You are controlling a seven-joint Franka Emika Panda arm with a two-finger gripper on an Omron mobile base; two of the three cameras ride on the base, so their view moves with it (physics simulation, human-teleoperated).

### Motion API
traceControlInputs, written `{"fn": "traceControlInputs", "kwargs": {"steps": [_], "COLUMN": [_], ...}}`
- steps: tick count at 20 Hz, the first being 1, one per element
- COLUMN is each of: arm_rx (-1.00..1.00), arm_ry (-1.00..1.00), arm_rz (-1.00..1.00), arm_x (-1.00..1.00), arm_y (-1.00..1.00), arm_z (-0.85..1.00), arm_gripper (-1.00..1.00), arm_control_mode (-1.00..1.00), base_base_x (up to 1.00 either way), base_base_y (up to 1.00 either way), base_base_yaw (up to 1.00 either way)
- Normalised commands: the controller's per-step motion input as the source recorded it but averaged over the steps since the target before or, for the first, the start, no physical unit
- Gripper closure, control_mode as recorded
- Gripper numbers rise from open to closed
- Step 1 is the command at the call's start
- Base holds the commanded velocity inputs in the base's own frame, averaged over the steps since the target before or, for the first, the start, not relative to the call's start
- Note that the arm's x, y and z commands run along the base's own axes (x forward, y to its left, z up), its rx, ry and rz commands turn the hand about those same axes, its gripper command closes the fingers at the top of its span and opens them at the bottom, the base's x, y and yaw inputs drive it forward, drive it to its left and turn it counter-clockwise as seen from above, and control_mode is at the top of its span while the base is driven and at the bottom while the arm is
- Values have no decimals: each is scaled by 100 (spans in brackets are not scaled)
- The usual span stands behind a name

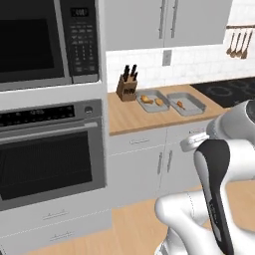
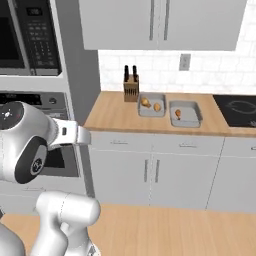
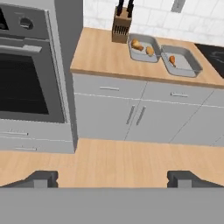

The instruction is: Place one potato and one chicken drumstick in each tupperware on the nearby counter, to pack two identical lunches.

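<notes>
Kitchen floor (image 3: 122, 159) lies beneath the hand (image 3: 113, 178), jaws spread wide and empty, well short of the bench (image 3: 100, 54), where two tupperware trays sit near its back edge: left tray (image 3: 143, 48) holding two food pieces, right tray (image 3: 181, 61) one.

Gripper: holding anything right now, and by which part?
Nothing is held. The gripper is open and empty, well back from the counter.
</notes>
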Motion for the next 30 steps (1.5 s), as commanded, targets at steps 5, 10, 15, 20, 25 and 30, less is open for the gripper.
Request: {"fn": "traceControlInputs", "kwargs": {"steps": [5,10,15,20,25,30], "arm_rx": [0,0,0,0,0,0], "arm_ry": [0,0,0,0,0,0], "arm_rz": [0,0,0,0,0,0], "arm_x": [0,0,0,0,0,0], "arm_y": [0,0,0,0,0,0], "arm_z": [0,0,0,0,0,0], "arm_gripper": [-100,-100,-100,-100,-100,-100], "arm_control_mode": [100,100,100,100,100,100], "base_base_x": [-50,-100,-100,-93,-52,-89], "base_base_y": [100,96,77,93,100,100], "base_base_yaw": [4,0,5,31,52,15]}}
